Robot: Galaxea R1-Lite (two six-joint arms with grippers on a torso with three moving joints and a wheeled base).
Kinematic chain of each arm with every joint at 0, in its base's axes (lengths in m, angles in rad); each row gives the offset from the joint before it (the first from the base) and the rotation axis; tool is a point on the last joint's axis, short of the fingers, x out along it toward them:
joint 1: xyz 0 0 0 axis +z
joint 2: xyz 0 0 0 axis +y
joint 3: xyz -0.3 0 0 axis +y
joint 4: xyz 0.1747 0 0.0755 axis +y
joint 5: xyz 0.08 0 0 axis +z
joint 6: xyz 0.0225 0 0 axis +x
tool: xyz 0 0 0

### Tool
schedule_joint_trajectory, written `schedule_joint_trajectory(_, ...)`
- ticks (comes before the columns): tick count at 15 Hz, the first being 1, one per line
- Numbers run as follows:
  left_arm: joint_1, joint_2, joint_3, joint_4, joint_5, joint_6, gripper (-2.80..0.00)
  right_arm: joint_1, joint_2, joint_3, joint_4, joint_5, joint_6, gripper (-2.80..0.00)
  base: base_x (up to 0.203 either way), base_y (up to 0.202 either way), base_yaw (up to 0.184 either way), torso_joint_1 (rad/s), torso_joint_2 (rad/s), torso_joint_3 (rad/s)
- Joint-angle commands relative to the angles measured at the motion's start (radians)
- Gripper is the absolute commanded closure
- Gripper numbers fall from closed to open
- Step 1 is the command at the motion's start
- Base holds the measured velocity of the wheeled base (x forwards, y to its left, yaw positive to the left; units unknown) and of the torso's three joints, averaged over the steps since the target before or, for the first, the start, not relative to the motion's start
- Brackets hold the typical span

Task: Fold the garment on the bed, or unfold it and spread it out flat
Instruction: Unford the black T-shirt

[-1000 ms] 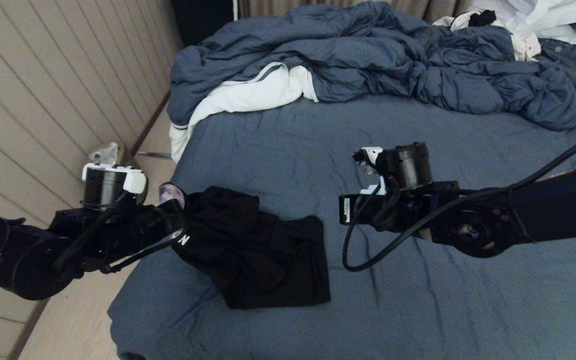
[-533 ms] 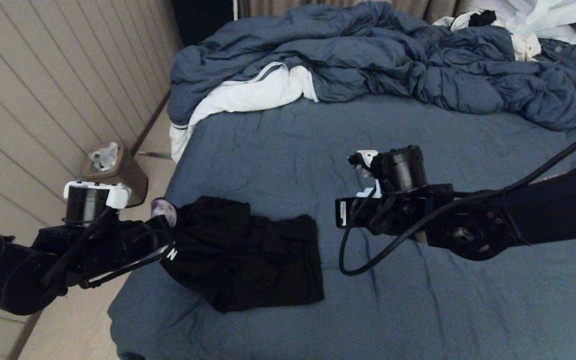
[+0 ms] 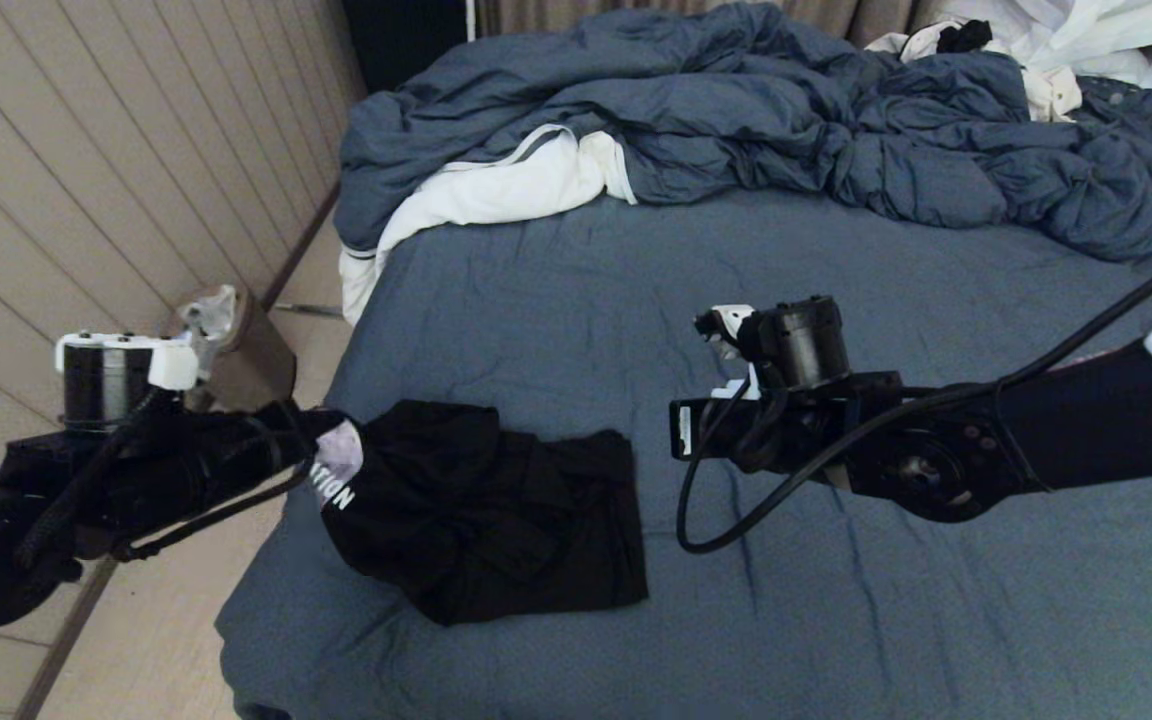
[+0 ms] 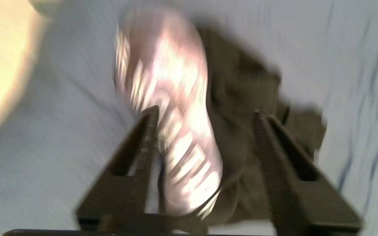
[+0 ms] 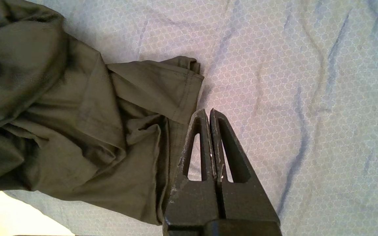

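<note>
The black garment (image 3: 496,510) lies crumpled near the left front edge of the bed (image 3: 836,620). A fold at its left end shows the grey print and white letters (image 3: 339,465). My left gripper (image 3: 321,455) is at that fold. In the left wrist view its jaws stand apart, so the left gripper (image 4: 206,111) is open, with the printed fold (image 4: 176,98) loose between the fingers. My right gripper (image 5: 207,113) is shut and empty, hovering just off the garment's hemmed right edge (image 5: 176,85). The right arm (image 3: 836,440) reaches in over the sheet.
A puffy blue-grey duvet (image 3: 786,110) is heaped across the far side of the bed. A white cloth (image 3: 496,190) hangs over the far left corner. A brown bin (image 3: 236,340) stands on the floor by the wall, close to my left arm.
My left gripper has opened and the left arm has drawn back to the left. The garment slid a little left with it, and more of the printed fold now shows. The right arm barely moved.
</note>
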Motion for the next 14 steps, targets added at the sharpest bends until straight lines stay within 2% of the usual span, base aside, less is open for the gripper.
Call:
schedule_joint_trajectory(1,0.078,-0.083,-0.013,-0.003,-0.002,0.009,-2.8,0.007,0.004,0.0,-0.002,-0.001,0.001,0.0,0.0,0.0,0.0,0.0,0.0,0.0)
schedule_joint_trajectory(5,0.09,-0.111,-0.01,0.01,-0.008,0.032,-2.8,0.008,0.004,0.0,-0.002,-0.001,0.001,0.0,0.0,0.0,0.0,0.0,0.0,0.0)
schedule_joint_trajectory(6,0.057,-0.111,-0.011,0.012,-0.008,0.038,-2.8,0.008,0.004,0.0,-0.002,-0.001,0.001,0.0,0.0,0.0,0.0,0.0,0.0,0.0)
schedule_joint_trajectory(9,-0.121,-0.09,-0.038,0.054,0.009,0.064,-2.8,0.008,0.004,0.0,-0.002,-0.001,0.001,0.0,0.0,0.0,0.0,0.0,0.0,0.0)
schedule_joint_trajectory(14,-0.32,0.119,-0.198,0.152,0.094,0.079,-2.8,0.005,0.001,-0.006,-0.002,-0.001,-0.001,0.0,0.0,0.0,0.0,0.0,0.0,0.0)
